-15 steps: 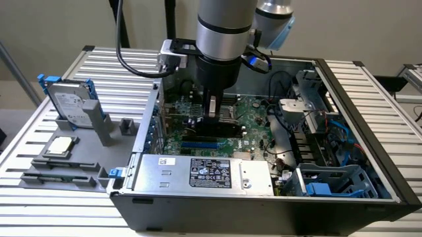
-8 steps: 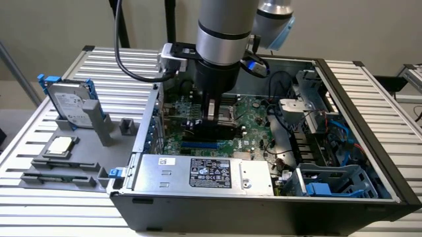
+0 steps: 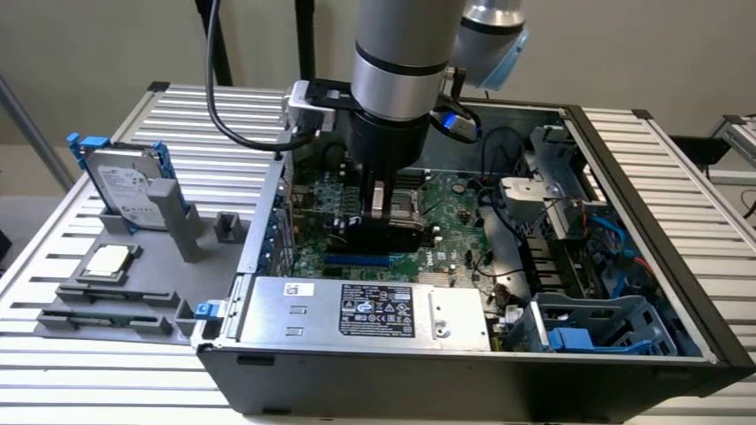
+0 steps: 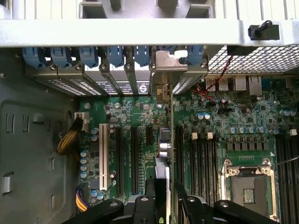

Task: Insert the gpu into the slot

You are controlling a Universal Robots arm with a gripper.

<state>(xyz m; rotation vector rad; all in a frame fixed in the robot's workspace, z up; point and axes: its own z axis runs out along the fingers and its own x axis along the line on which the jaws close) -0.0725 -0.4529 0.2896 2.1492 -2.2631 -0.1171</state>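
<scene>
Gripper [image 3: 378,205] is down inside the open case [image 3: 661,354], pinched narrow onto the gpu [image 3: 390,237], which stands on edge over the motherboard [image 3: 455,226].

From the exterior view you get the card's black cooler face. Just under its lower edge, on the near side, is the bright blue slot [image 3: 354,262]. So the card sits right over it, but honestly I can't tell if it's touching or seated at all. That same view also has the power supply [image 3: 366,310] along the front of the case. A hard drive [image 3: 124,186] with blue rails is parked outside, off on the exterior view's left.

Wrist view is a totally different angle, since you're looking straight down the card edge-on. It's a thin strip running from the black fingers [image 4: 150,200] clamped either side of it out to the silver bracket [image 4: 169,65]. The bracket sits at the rear wall among a row of blue clips [image 4: 117,55]. On one side of the card are the black memory slots [image 4: 201,158] and the square processor socket [image 4: 250,186]. On the other side there's a white connector [image 4: 103,154].
</scene>
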